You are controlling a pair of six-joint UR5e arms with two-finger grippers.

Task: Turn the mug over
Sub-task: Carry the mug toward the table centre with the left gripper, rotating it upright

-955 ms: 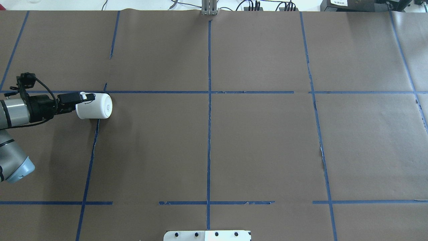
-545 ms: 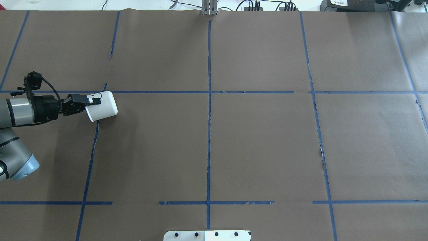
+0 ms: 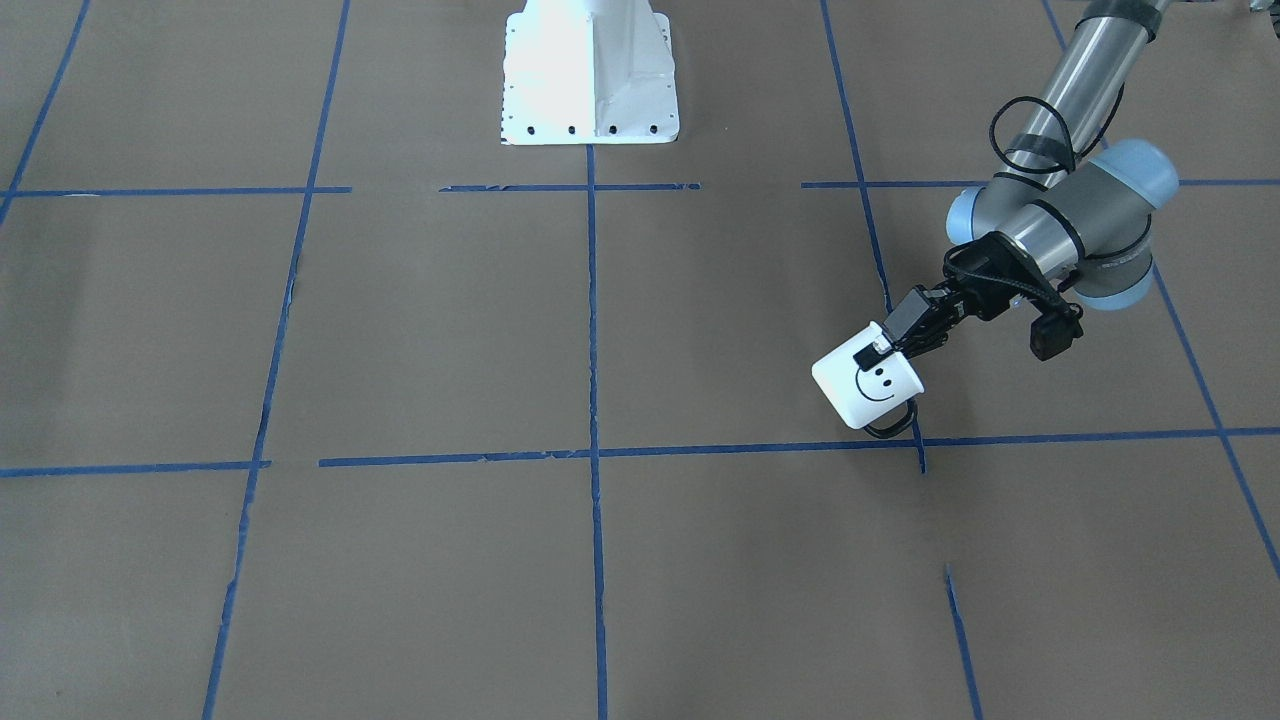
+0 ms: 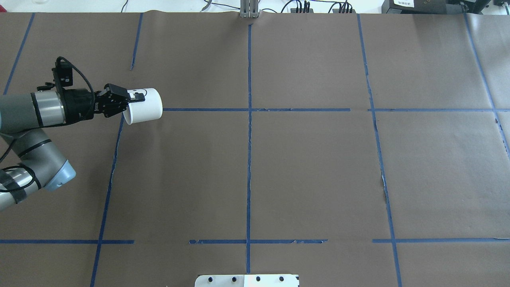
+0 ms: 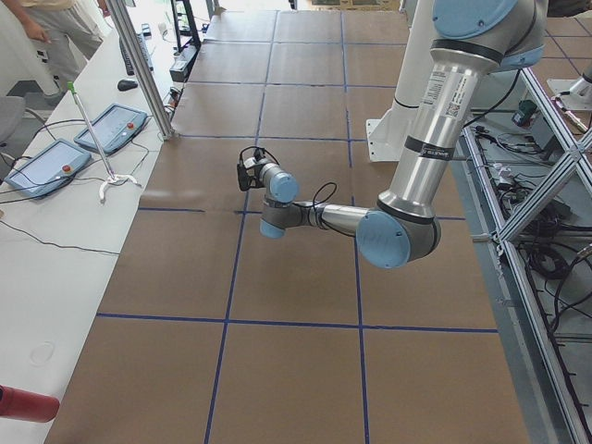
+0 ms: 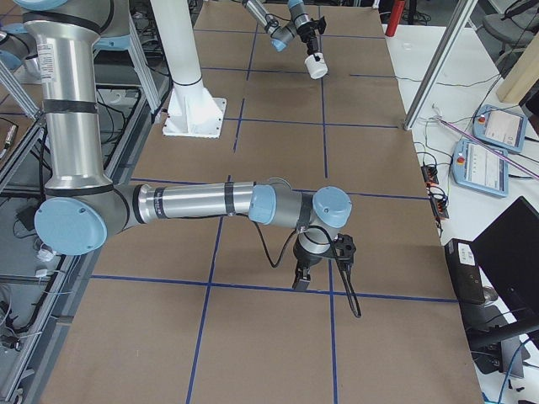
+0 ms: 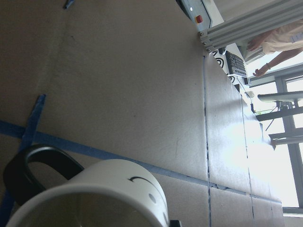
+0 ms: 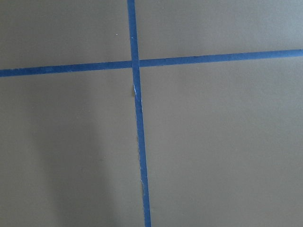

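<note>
The mug (image 4: 144,105) is white with a black smiley face (image 3: 876,381) and a thin black handle (image 3: 893,426). It is tilted on its side and held off the brown table paper. Its base points away from my left arm and its handle hangs down. My left gripper (image 4: 130,98) is shut on the mug's rim, also seen in the front-facing view (image 3: 884,346). The left wrist view shows the mug (image 7: 113,189) from its open end. My right gripper (image 6: 301,279) hangs low over the table in the exterior right view only. I cannot tell whether it is open.
Brown paper with a blue tape grid (image 4: 249,109) covers the table. The white robot base plate (image 3: 590,90) stands at the near middle edge. An aluminium post (image 4: 249,10) and cables sit at the far edge. Operator consoles (image 6: 484,147) stand beside the table.
My left arm has lifted the mug and carried it farther from the robot's side and towards the table's middle. My left gripper has shut on the rim.
</note>
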